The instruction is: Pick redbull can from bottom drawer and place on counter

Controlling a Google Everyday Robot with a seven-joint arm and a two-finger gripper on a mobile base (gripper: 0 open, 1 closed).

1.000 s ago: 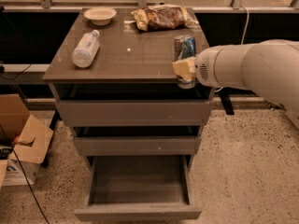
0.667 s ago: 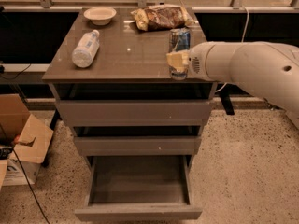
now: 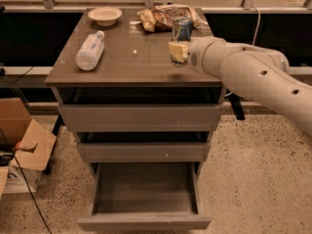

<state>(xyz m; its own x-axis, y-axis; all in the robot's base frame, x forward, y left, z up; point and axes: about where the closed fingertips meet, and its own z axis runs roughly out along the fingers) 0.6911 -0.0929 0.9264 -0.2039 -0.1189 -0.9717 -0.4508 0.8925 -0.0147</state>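
While the redbull can (image 3: 182,29) is held upright in the camera view, over the far right part of the surface (image 3: 131,57), the tool (image 3: 178,51) is seen closed on its lower half, with a pale pad laid across the can's near side. Whether the base already touches the surface cannot be told. The bottom drawer (image 3: 145,222) is seen pulled open with no can in it, so the step in hand is judged to be the placing.

The can should be lowered straight down and kept vertical until its base is seated flat. Only then should the jaws be parted, and just enough to free it. A crumpled snack bag (image 3: 163,17) lies just beyond the can on the far side, so the spot should be kept clear of the bag and well inside the right edge. A water bottle (image 3: 90,50) and a bowl (image 3: 105,15) lie well apart to the left and are not at risk. The tool should then be drawn off to the right without the can being brushed, since a slim can is judged to tip easily.
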